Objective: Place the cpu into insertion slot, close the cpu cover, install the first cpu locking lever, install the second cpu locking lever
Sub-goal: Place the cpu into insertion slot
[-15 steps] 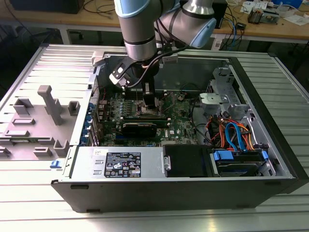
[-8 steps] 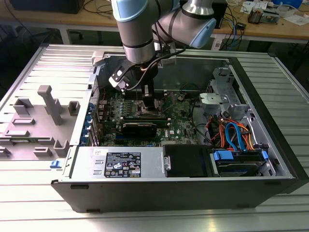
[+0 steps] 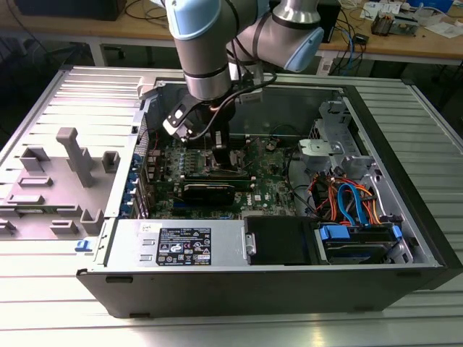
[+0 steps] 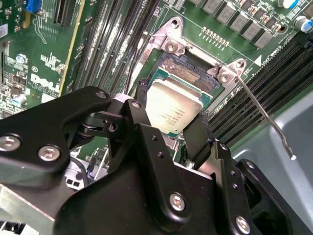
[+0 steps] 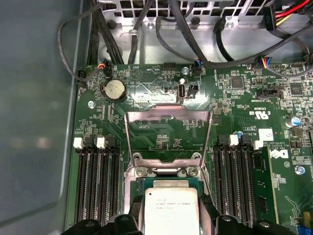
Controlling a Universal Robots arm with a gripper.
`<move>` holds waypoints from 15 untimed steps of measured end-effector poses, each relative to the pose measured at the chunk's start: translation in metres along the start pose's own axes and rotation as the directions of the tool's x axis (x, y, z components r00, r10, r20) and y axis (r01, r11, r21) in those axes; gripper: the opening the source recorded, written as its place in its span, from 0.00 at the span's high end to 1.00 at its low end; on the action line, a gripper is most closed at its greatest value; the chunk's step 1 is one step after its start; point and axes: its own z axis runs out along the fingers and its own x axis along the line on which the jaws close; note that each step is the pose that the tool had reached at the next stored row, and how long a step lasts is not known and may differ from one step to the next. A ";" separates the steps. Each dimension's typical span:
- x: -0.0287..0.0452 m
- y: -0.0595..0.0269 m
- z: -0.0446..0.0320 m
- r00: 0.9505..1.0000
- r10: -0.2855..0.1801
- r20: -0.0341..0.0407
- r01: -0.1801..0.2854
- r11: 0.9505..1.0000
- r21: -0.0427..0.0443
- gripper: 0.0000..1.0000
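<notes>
one cpu (image 4: 173,108), one insertion slot (image 4: 190,72), one cpu cover (image 5: 168,115) lying open, two fingers (image 4: 194,137) clamped on cpu's opposite edges, cpu between them, over slot

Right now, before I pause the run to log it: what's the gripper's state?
Gripper: jaws closed on the cpu, holding it at the insertion slot.

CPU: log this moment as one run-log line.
gripper: shut on cpu | cpu: over insertion slot | cpu cover: open | locking lever: unlatched
</notes>
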 end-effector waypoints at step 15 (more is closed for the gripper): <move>0.0010 -0.0042 0.0083 1.000 -0.023 -0.004 0.023 1.000 0.000 0.45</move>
